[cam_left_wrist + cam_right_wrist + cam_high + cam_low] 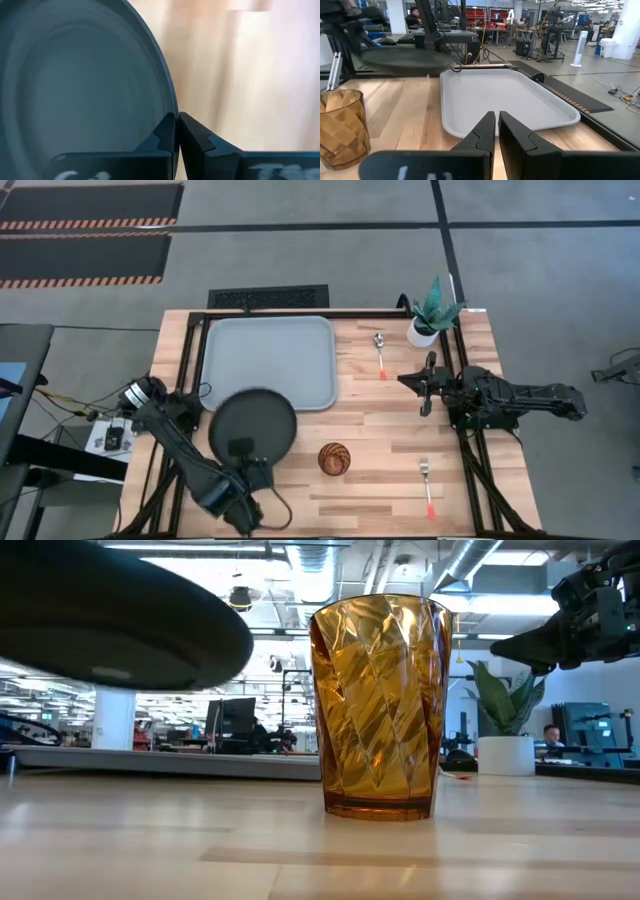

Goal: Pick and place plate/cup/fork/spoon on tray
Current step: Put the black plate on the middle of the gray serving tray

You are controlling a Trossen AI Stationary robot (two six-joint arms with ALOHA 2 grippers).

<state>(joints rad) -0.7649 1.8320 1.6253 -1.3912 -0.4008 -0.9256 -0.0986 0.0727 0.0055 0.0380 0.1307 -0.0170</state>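
Clamped on the plate rim, left gripper holds it lifted, overlapping the tray corner (rigid, light, likely slippery at that thin edge). Right gripper waits clenched, empty, above the tabletop.

Left gripper clamped, raised; right gripper closed, hovering.

1. No text, label, brand or number can be read on any object in these views.
2. Pale marks on the left claw's body and the right claw's body are too blurred to make out.
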